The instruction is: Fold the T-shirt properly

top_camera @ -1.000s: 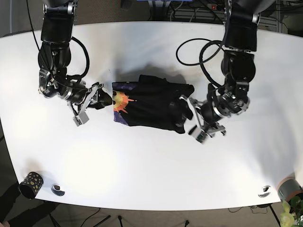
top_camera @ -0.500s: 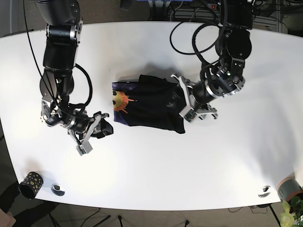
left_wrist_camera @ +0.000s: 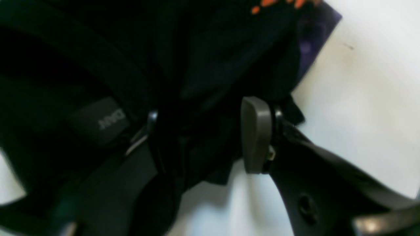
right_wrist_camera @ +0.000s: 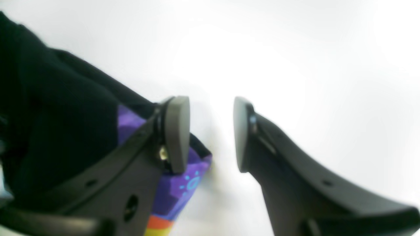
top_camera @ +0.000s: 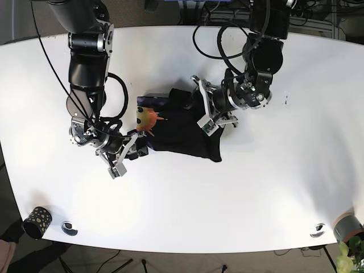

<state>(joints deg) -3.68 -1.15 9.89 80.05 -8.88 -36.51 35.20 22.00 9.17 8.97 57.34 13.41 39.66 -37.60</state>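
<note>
L gripper (left_wrist_camera: 200, 137) jaws round T-shirt (top_camera: 182, 128) edge; R gripper (right_wrist_camera: 210, 134) agape

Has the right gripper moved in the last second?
Yes. The right gripper went down the base view, then in toward the T-shirt, now at its lower left corner.

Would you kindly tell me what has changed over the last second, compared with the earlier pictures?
The left hand has pushed inward over the T-shirt, its pads now straddling bunched fabric. The right hand dropped away, then returned to the shirt's lower printed corner, open on bare table. The shirt shifted slightly; the cup stayed put.
</note>
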